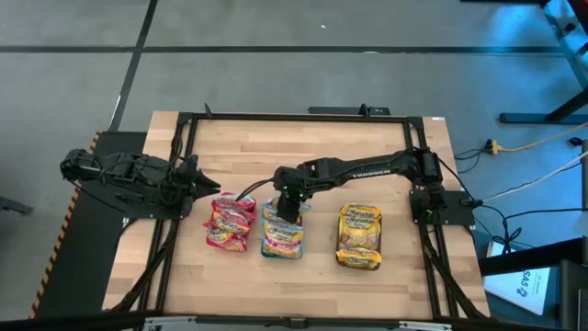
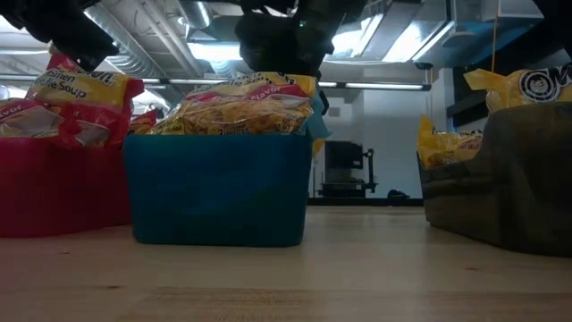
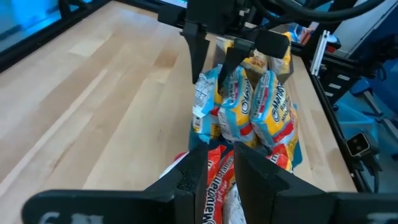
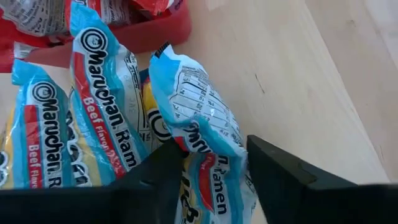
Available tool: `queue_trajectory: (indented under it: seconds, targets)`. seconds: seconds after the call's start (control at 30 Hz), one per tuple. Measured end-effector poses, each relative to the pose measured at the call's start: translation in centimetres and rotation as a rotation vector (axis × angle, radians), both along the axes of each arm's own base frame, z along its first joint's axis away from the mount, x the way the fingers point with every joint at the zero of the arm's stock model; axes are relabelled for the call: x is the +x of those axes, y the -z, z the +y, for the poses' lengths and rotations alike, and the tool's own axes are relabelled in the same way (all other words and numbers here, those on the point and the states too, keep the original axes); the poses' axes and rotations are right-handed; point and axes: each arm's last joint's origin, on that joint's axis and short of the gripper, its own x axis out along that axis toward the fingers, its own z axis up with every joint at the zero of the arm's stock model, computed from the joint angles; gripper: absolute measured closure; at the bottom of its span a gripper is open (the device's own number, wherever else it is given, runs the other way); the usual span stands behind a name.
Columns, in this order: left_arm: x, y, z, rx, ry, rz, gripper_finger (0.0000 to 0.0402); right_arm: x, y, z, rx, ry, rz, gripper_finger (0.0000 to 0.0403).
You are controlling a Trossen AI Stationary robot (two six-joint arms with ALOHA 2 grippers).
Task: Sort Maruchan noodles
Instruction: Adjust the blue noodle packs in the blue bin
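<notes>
Three heaps of Maruchan noodles stand in trays. Red packets [image 1: 228, 223] fill the red tray [image 2: 54, 192], and blue-edged packets [image 1: 283, 237] stand on edge in the teal tray [image 2: 219, 188]. Yellow packets [image 1: 360, 236] fill the dark grey tray [image 2: 509, 188]. My right gripper [image 1: 290, 208] hangs over the teal tray, closing on one upright blue packet [image 4: 196, 118] at the row's end. My left gripper [image 1: 204, 179] waits off the red heap's far left corner, its fingers [image 3: 193, 180] slightly apart with nothing between them. My right gripper has the blue packet's upper end [image 4: 211, 152] between its two fingers [image 3: 194, 56], one at each flat face. The fingers come from above, slanting down. The packet stands upright with its printed back showing, its lower end down among the other blue packets in the teal tray.
The three trays sit in a row along the near half of the wooden table [image 1: 303, 147], which has bare wood behind them. A black frame [image 1: 294, 117] runs round the table's edges. The red tray's corner [image 4: 155, 34] lies close beside the blue row.
</notes>
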Motion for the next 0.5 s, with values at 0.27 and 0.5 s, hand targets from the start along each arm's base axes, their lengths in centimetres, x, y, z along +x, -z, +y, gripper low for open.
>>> queue_trajectory:
  seconds: [0.27,0.5]
  targets:
    - [0.0,0.0,0.0,0.004,-0.01,-0.002,0.0331,0.0,0.0,-0.1,0.01,-0.002,0.006,0.0319]
    - [0.0,0.0,0.0,0.004,-0.01,-0.002,0.0331,0.0,0.0,-1.1,0.047,0.004,0.008,0.0382]
